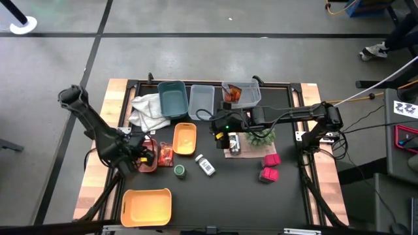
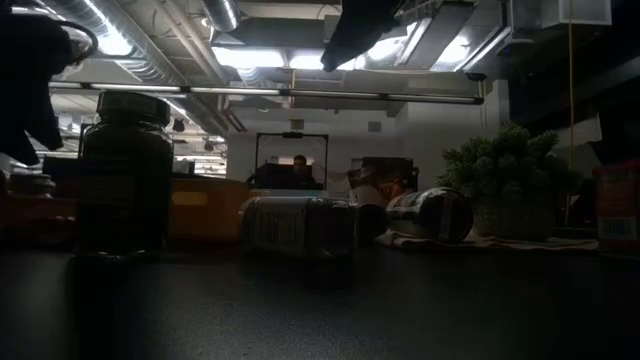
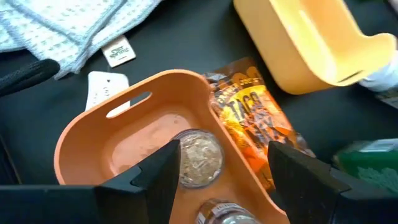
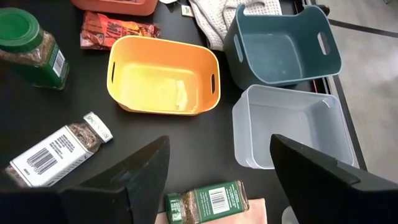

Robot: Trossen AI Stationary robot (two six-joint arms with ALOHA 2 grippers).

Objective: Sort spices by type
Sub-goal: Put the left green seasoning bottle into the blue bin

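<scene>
Two grippers open over a part-sorted desk

Both grippers hold nothing. The left gripper (image 3: 221, 171), fingers spread, hangs over the salmon bin (image 3: 87, 134) at the desk's (image 1: 215, 196) left, where two jars (image 3: 199, 158) lie inside; a taco packet (image 3: 255, 118) rests against the bin's outer wall. The right gripper (image 4: 217, 165), also wide open, hovers mid-desk above a green-lidded jar (image 4: 208, 200) lying on its side beside the plant (image 1: 261, 136). Another green-lidded jar (image 1: 179, 171) stands near the white bottle (image 1: 206, 165), which lies flat. Two magenta boxes (image 1: 269, 166) sit toward the right. A yellow bin (image 4: 163, 74), teal bin (image 4: 283, 46) and grey bin (image 4: 289, 127) are empty.
</scene>
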